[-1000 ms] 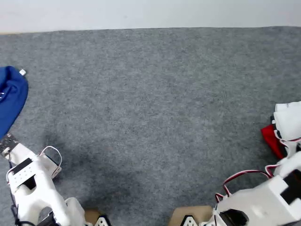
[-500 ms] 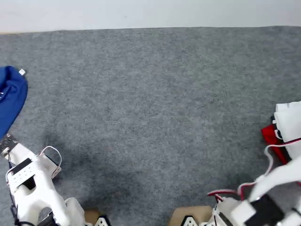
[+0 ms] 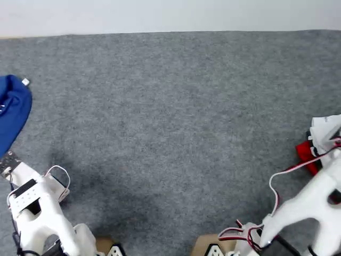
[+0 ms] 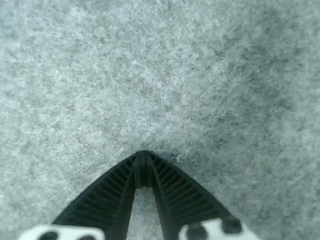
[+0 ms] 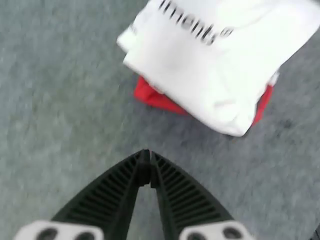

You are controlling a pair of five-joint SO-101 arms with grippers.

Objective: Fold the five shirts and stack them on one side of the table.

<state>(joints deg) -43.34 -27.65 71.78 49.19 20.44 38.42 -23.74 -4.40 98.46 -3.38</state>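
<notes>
Far left edge of the table: blue shirt point(image 3: 10, 109), partly cut off, lying on the grey mat point(image 3: 170, 106). Left arm point(image 3: 37, 210) sits at the front-left corner, near the blue shirt. Left gripper point(image 4: 143, 157) is pinched, tips meeting, empty, over mat. Front right: right arm point(image 3: 306, 205). Right gripper point(image 5: 145, 156) has its tips together and is empty, near a folded white shirt point(image 5: 220, 50). The white shirt lies on top of a red shirt point(image 5: 152, 95) at the right edge.

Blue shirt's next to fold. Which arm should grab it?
Left. The left arm sits beside the blue shirt at the same table edge, left hand shut and empty. The right hand is far across, by the white shirt stacked on the red shirt.
</notes>
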